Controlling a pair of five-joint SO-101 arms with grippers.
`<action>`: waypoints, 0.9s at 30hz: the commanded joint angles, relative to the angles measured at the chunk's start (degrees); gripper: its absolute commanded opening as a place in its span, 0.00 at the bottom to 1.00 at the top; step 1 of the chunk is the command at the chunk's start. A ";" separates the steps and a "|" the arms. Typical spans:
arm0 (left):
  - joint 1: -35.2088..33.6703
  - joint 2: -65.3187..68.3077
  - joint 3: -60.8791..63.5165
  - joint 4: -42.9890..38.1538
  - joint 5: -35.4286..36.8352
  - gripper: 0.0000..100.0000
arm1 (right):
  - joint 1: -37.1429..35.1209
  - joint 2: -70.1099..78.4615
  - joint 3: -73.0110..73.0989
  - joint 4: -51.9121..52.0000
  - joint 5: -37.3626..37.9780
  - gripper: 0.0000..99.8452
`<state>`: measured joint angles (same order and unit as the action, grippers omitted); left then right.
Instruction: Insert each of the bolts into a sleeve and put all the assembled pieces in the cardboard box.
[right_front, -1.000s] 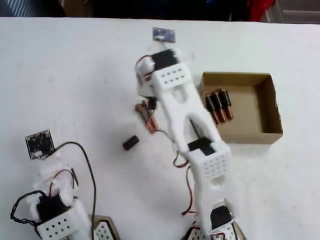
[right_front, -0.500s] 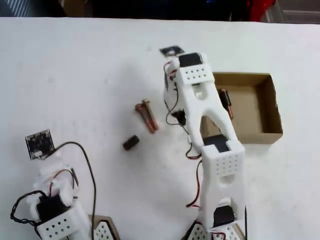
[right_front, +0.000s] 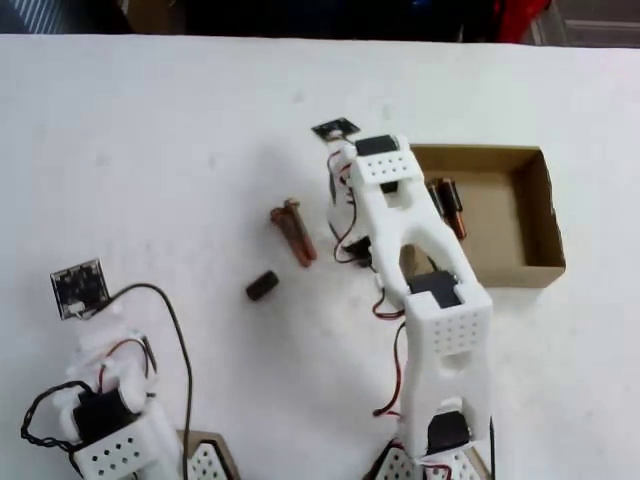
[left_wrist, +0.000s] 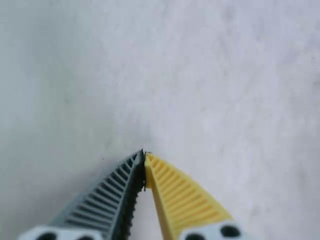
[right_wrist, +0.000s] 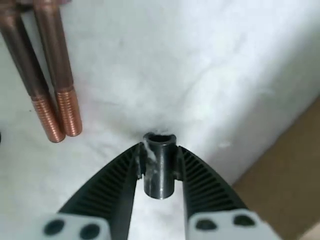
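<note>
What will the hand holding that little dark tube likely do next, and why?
Probably leave the sleeve, gripped in the right hand, on the table and move up and away: it looks empty and both bolts lie bare nearby.

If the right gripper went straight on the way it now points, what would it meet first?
Probably bare table: the right gripper, shut on a black sleeve, points at the white surface between the two copper bolts and the cardboard box. The sleeve's end would land first; height is unclear.
</note>
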<state>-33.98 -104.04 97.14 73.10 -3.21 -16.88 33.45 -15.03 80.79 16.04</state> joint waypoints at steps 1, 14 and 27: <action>-0.22 -0.66 -0.18 0.44 -0.53 0.02 | 0.22 -3.30 0.00 -1.27 0.53 0.02; -0.22 -0.66 -0.18 0.44 -0.62 0.02 | 0.31 -5.14 -2.55 2.95 0.53 0.17; -0.22 -0.66 -0.18 0.44 -0.62 0.02 | 0.57 -27.12 -7.30 17.54 0.53 0.17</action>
<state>-33.98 -104.04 97.14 73.10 -3.21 -16.79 15.78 -22.24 96.53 16.04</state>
